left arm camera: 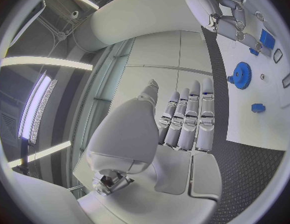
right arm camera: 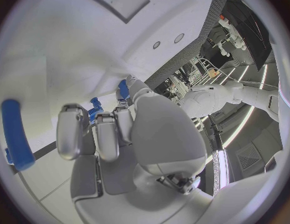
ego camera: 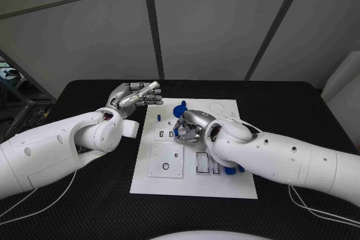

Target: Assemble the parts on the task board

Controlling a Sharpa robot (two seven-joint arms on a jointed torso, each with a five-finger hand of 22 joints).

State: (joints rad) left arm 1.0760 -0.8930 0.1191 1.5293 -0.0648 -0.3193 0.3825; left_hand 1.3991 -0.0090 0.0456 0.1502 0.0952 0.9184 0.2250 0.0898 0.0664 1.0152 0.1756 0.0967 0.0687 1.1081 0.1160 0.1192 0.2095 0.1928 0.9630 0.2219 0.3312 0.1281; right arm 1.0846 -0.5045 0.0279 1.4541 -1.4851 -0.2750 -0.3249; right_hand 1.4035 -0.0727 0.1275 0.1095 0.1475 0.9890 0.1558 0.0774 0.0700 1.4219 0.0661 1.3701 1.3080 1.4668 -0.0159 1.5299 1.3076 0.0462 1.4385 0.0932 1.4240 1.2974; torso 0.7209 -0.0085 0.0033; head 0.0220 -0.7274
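The left hand [ego camera: 135, 98] is raised off the table just beyond the left edge of the task board [ego camera: 193, 185], palm turned up and away. In the left wrist view its fingers [left arm camera: 190, 119] lie straight and side by side with nothing between them, touching neither board nor parts.

On the board's far half, a blue gear [ego camera: 180, 111] sits between the two hands, with a small blue piece [ego camera: 159, 116] just to its left, on the side toward the left hand. Both stand apart from the left fingers.

The right hand [ego camera: 192, 129] is bent down over the middle of the board. In the right wrist view its fingers [right arm camera: 95, 132] curl toward the white surface, with a small blue part [right arm camera: 95, 109] at their tips; whether they pinch it or merely touch it, I cannot tell. Near the board's right edge, by the right forearm, lie more blue pieces [ego camera: 229, 171], one an elongated blue bar [right arm camera: 17, 137] beside the curled fingers.

By position, the right hand is nearer the working slots, and it seems to be seating a part.
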